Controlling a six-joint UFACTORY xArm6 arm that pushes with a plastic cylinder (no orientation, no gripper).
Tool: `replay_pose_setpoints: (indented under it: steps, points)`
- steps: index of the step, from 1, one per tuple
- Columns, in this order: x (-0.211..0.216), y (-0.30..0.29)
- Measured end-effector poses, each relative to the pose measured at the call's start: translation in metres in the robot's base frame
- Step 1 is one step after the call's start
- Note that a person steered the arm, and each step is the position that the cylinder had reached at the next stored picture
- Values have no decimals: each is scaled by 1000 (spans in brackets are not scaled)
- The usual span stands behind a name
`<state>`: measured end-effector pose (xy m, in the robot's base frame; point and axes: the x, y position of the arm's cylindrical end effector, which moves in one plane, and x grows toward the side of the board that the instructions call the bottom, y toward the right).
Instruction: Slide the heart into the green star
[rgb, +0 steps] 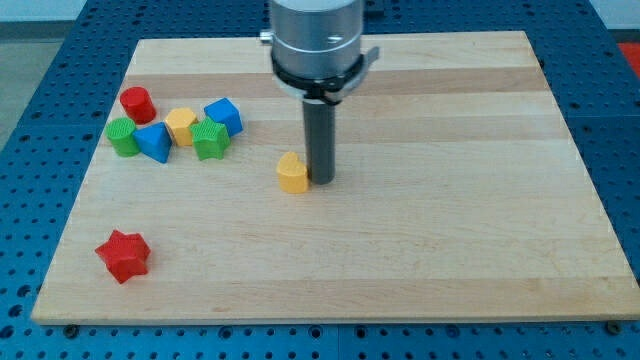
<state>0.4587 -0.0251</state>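
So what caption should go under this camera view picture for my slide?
My tip sits right of the yellow heart, with the green star farther left.

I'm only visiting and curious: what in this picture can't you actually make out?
- Arm above the rod: cut off by the view's top.
- My tip against the yellow heart: close on its right, contact unclear.
- Yellow block in the cluster: partly hidden by the green star and blue block, shape unclear.
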Motion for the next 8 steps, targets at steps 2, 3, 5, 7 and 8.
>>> replay_pose_setpoints:
  steps: [2,3,5,7,8]
  points:
    - [5,-24]
    - [6,-31]
    - [29,-82]
    - [60,-120]
    - [68,-142]
